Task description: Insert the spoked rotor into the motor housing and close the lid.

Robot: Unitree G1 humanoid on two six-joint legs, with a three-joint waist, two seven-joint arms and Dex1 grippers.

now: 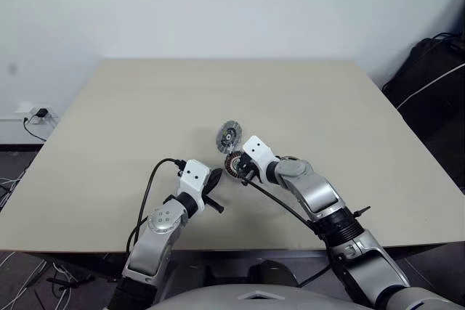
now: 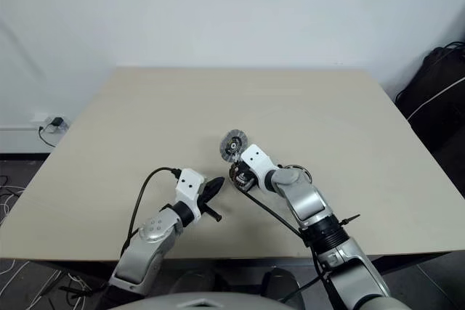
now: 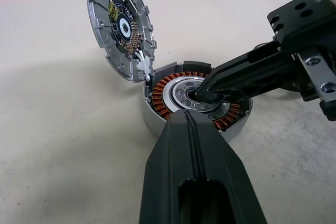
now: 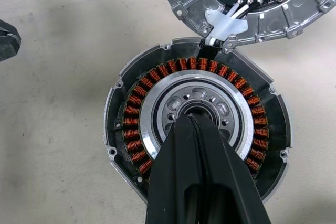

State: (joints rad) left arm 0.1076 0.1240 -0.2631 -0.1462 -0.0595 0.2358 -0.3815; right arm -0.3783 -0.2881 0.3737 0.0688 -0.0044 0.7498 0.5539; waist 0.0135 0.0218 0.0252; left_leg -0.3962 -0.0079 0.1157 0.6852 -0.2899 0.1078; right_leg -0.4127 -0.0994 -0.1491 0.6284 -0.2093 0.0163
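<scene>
Black fingers of the left gripper (image 3: 195,129), pressed together and holding nothing, hover just short of the motor housing (image 4: 195,124), a round dark shell ringed with copper-coloured windings, resting on the beige table (image 1: 109,121). Beside it to the right, the right gripper (image 4: 195,121), its fingers also shut and empty, presses its tip down at the hub of the housing, a silver wheel inside the windings. Behind them the lid (image 3: 121,24), a ribbed grey-silver disc, stands propped open at the housing's far edge (hinged by a white clip, it seems). A careless push could tilt the housing or jolt the lid shut on the fingertips. Part of the hub hides beneath the right fingers.
</scene>
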